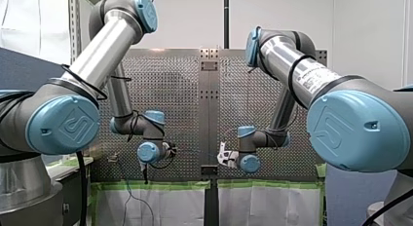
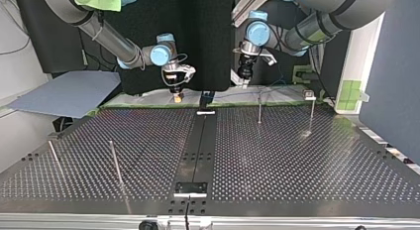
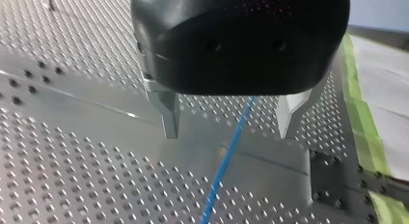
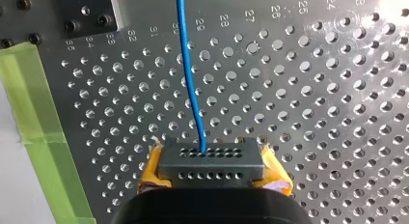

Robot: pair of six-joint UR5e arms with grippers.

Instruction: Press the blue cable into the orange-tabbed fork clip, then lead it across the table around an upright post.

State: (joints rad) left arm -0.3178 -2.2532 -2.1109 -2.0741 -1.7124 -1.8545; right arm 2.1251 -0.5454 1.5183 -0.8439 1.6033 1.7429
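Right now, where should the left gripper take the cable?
The straight stretch of cable between the left gripper's open fingers. Advance straight ahead along the gripper's axis: the cable crosses the gap, one finger each side, so probably no sideways shift.

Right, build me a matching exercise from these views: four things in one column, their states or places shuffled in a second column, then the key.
Things:
1. thin blue cable
2. my left gripper, black with metal fingers
3. my right gripper, with yellow pads
4. strip of green tape

States or places:
A. open, astride the cable without touching it
B. lies along the edge of the perforated metal table
C. runs over the table's holes
D. shut on the dark block the cable runs into

Pairs: 1-C, 2-A, 3-D, 4-B.
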